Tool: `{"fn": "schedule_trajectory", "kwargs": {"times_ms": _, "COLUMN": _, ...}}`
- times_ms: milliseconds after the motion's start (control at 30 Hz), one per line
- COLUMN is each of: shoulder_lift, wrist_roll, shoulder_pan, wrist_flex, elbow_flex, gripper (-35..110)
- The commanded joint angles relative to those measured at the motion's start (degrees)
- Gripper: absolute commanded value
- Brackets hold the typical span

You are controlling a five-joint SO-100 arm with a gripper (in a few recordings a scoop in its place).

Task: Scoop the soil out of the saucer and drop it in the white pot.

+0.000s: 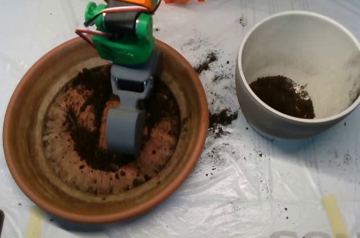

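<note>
While the grey clamshell end effector (124, 131), its state indiscernible, is lowered onto dark crumbly soil (90, 153) inside the round terracotta saucer (34, 176), more soil is held by the off-white pot (264, 120).

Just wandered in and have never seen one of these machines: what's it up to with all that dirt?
A small green and orange robot arm has its grey scoop lowered into the terracotta saucer, down in the dark soil spread over the bottom. To the right stands a white pot with a patch of soil already inside. Some spilled crumbs lie on the plastic sheet between the two.
</note>
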Motion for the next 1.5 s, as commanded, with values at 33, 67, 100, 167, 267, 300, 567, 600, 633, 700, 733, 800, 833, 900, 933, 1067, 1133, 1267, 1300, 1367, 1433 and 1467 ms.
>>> {"fn": "schedule_trajectory", "kwargs": {"times_ms": 33, "shoulder_lift": 0.2, "wrist_roll": -0.6, "shoulder_pan": 0.4, "wrist_flex": 1.0, "elbow_flex": -4.0, "gripper": 62}}
{"fn": "schedule_trajectory", "kwargs": {"times_ms": 67, "shoulder_lift": -0.9, "wrist_roll": -0.5, "shoulder_pan": 0.2, "wrist_flex": 1.6, "elbow_flex": -5.0, "gripper": 62}}
{"fn": "schedule_trajectory", "kwargs": {"times_ms": 100, "shoulder_lift": -2.2, "wrist_roll": -0.4, "shoulder_pan": 0.2, "wrist_flex": 2.5, "elbow_flex": -6.5, "gripper": 62}}
{"fn": "schedule_trajectory", "kwargs": {"times_ms": 167, "shoulder_lift": -4.5, "wrist_roll": -0.3, "shoulder_pan": 0.4, "wrist_flex": 3.4, "elbow_flex": -9.0, "gripper": 63}}
{"fn": "schedule_trajectory", "kwargs": {"times_ms": 267, "shoulder_lift": -8.2, "wrist_roll": -0.6, "shoulder_pan": 1.1, "wrist_flex": 5.5, "elbow_flex": -13.7, "gripper": 63}}
{"fn": "schedule_trajectory", "kwargs": {"times_ms": 300, "shoulder_lift": -9.3, "wrist_roll": -0.8, "shoulder_pan": 1.2, "wrist_flex": 6.3, "elbow_flex": -15.3, "gripper": 64}}
{"fn": "schedule_trajectory", "kwargs": {"times_ms": 567, "shoulder_lift": -14.0, "wrist_roll": -1.9, "shoulder_pan": 1.7, "wrist_flex": 9.6, "elbow_flex": -21.5, "gripper": 62}}
{"fn": "schedule_trajectory", "kwargs": {"times_ms": 600, "shoulder_lift": -14.1, "wrist_roll": -1.9, "shoulder_pan": 1.7, "wrist_flex": 9.6, "elbow_flex": -21.5, "gripper": 60}}
{"fn": "schedule_trajectory", "kwargs": {"times_ms": 633, "shoulder_lift": -14.2, "wrist_roll": -1.9, "shoulder_pan": 1.7, "wrist_flex": 9.5, "elbow_flex": -21.3, "gripper": 60}}
{"fn": "schedule_trajectory", "kwargs": {"times_ms": 700, "shoulder_lift": -14.2, "wrist_roll": -1.8, "shoulder_pan": 1.8, "wrist_flex": 9.2, "elbow_flex": -21.1, "gripper": 56}}
{"fn": "schedule_trajectory", "kwargs": {"times_ms": 733, "shoulder_lift": -14.2, "wrist_roll": -1.7, "shoulder_pan": 1.8, "wrist_flex": 9.1, "elbow_flex": -20.9, "gripper": 53}}
{"fn": "schedule_trajectory", "kwargs": {"times_ms": 800, "shoulder_lift": -14.1, "wrist_roll": -1.7, "shoulder_pan": 1.9, "wrist_flex": 8.9, "elbow_flex": -20.5, "gripper": 49}}
{"fn": "schedule_trajectory", "kwargs": {"times_ms": 833, "shoulder_lift": -14.0, "wrist_roll": -1.8, "shoulder_pan": 2.1, "wrist_flex": 8.9, "elbow_flex": -20.4, "gripper": 48}}
{"fn": "schedule_trajectory", "kwargs": {"times_ms": 900, "shoulder_lift": -13.4, "wrist_roll": -1.8, "shoulder_pan": 2.3, "wrist_flex": 8.6, "elbow_flex": -19.7, "gripper": 41}}
{"fn": "schedule_trajectory", "kwargs": {"times_ms": 933, "shoulder_lift": -12.9, "wrist_roll": -1.8, "shoulder_pan": 2.3, "wrist_flex": 8.4, "elbow_flex": -19.2, "gripper": 39}}
{"fn": "schedule_trajectory", "kwargs": {"times_ms": 1067, "shoulder_lift": -10.0, "wrist_roll": -2.0, "shoulder_pan": 2.3, "wrist_flex": 6.7, "elbow_flex": -15.8, "gripper": 31}}
{"fn": "schedule_trajectory", "kwargs": {"times_ms": 1133, "shoulder_lift": -8.6, "wrist_roll": -2.2, "shoulder_pan": 2.3, "wrist_flex": 5.7, "elbow_flex": -14.1, "gripper": 31}}
{"fn": "schedule_trajectory", "kwargs": {"times_ms": 1267, "shoulder_lift": -4.7, "wrist_roll": -2.5, "shoulder_pan": 2.1, "wrist_flex": 2.6, "elbow_flex": -8.9, "gripper": 30}}
{"fn": "schedule_trajectory", "kwargs": {"times_ms": 1300, "shoulder_lift": -3.5, "wrist_roll": -2.6, "shoulder_pan": 2.0, "wrist_flex": 1.7, "elbow_flex": -7.4, "gripper": 29}}
{"fn": "schedule_trajectory", "kwargs": {"times_ms": 1367, "shoulder_lift": -1.4, "wrist_roll": -3.0, "shoulder_pan": 1.8, "wrist_flex": 0.0, "elbow_flex": -4.7, "gripper": 29}}
{"fn": "schedule_trajectory", "kwargs": {"times_ms": 1433, "shoulder_lift": 0.5, "wrist_roll": -3.2, "shoulder_pan": 1.8, "wrist_flex": -2.0, "elbow_flex": -2.0, "gripper": 29}}
{"fn": "schedule_trajectory", "kwargs": {"times_ms": 1467, "shoulder_lift": 1.3, "wrist_roll": -3.3, "shoulder_pan": 2.0, "wrist_flex": -3.1, "elbow_flex": -0.9, "gripper": 29}}
